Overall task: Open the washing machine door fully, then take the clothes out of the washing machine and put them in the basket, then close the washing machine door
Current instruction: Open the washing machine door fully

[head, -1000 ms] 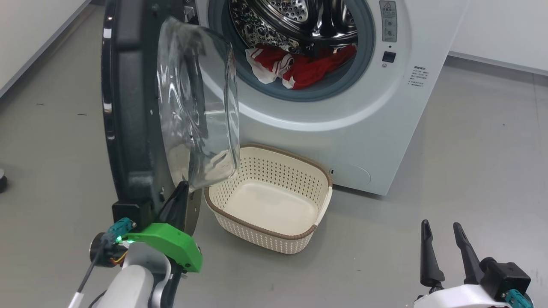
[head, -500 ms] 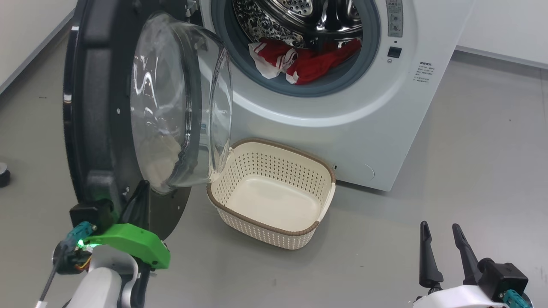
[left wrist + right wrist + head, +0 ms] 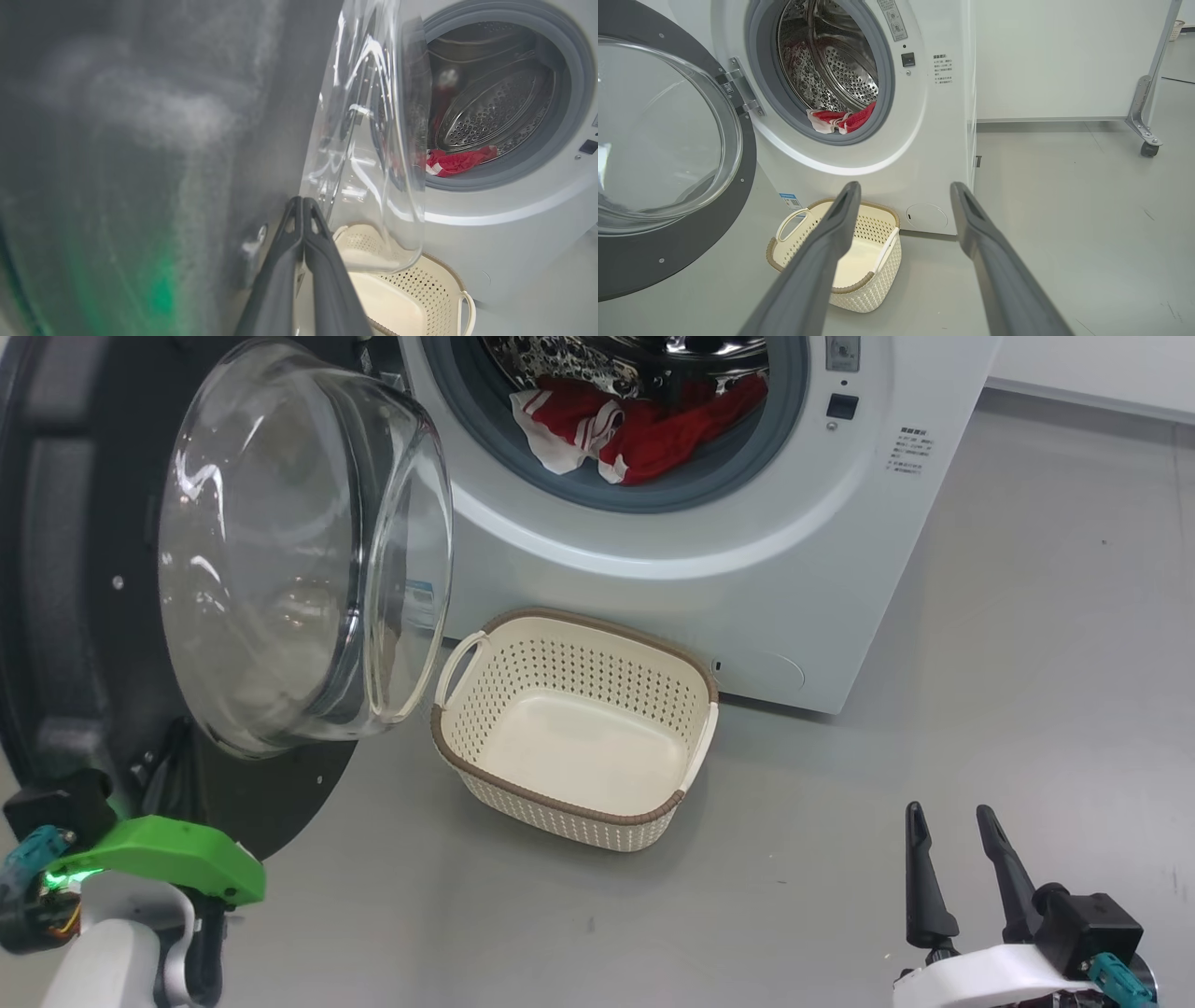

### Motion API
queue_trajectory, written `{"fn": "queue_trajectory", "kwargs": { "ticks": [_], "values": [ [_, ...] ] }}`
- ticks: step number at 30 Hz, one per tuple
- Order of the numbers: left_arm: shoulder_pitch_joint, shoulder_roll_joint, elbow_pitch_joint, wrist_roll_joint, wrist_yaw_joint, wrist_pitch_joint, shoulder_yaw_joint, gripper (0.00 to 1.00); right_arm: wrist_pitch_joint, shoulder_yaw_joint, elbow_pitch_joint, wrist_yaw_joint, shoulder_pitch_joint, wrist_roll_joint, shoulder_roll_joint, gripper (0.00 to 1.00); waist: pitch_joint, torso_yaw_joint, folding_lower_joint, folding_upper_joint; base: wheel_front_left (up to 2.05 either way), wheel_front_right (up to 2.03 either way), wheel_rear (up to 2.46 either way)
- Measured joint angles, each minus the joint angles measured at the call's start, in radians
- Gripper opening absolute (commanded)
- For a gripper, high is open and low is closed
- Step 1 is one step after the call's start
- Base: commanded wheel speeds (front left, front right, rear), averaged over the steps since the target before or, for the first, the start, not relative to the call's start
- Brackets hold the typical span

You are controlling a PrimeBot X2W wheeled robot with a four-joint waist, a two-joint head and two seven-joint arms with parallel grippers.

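Washing machine door (image 3: pixel 215 569) stands wider open than a second ago, uncovering the basket (image 3: pixel 560 803) handle. Left gripper (image 3: pixel 302 205), shut and empty, rests against its inner face; right gripper (image 3: pixel 948 812) hangs spread wide, holding nothing; the clothes (image 3: pixel 644 429) lie in the washing machine (image 3: pixel 653 579)

The door (image 3: pixel 56 616) is black with a sheen that catches a green glow. Its window (image 3: pixel 280 551) is clear, smooth glass full of bright reflections. The washer (image 3: pixel 766 607) body is smooth, softly glossy white. Its drum (image 3: pixel 840 70) is shiny perforated steel, ringed by a matt grey rubbery gasket (image 3: pixel 759 84). The clothes (image 3: pixel 653 434) are soft red and white cloth. The basket (image 3: pixel 579 831) is cream perforated plastic with a brown woven-look rim. The floor (image 3: pixel 980 663) is smooth grey, faintly sheened. The right hand (image 3: pixel 943 812) has matt dark fingers.
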Motion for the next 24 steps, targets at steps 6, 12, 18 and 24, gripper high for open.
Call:
{"fn": "queue_trajectory", "kwargs": {
  "ticks": [6,12,18,24],
  "values": [
    [0.000,0.017,0.003,-0.017,0.006,-0.009,0.045,0.00,0.000,-0.005,0.003,0.000,-0.022,-0.002,-0.001,1.00,0.022,-0.023,0.0000,0.0000,0.00,0.00,0.00],
    [-0.001,0.028,0.014,-0.044,0.010,-0.025,0.095,0.00,0.000,-0.005,0.007,0.001,-0.040,-0.009,-0.002,1.00,0.039,-0.044,0.0000,0.0000,0.00,0.00,0.00],
    [-0.002,0.045,0.031,-0.058,0.015,-0.034,0.134,0.00,0.000,-0.013,0.012,0.000,-0.042,-0.009,-0.002,1.00,0.044,-0.054,0.0000,0.0000,0.00,0.00,0.00],
    [-0.002,0.091,0.038,-0.084,0.022,-0.043,0.222,0.00,0.000,-0.009,0.010,0.000,-0.053,-0.012,-0.002,1.00,0.064,-0.064,0.0000,0.0000,0.00,0.00,0.00]
  ]
}}
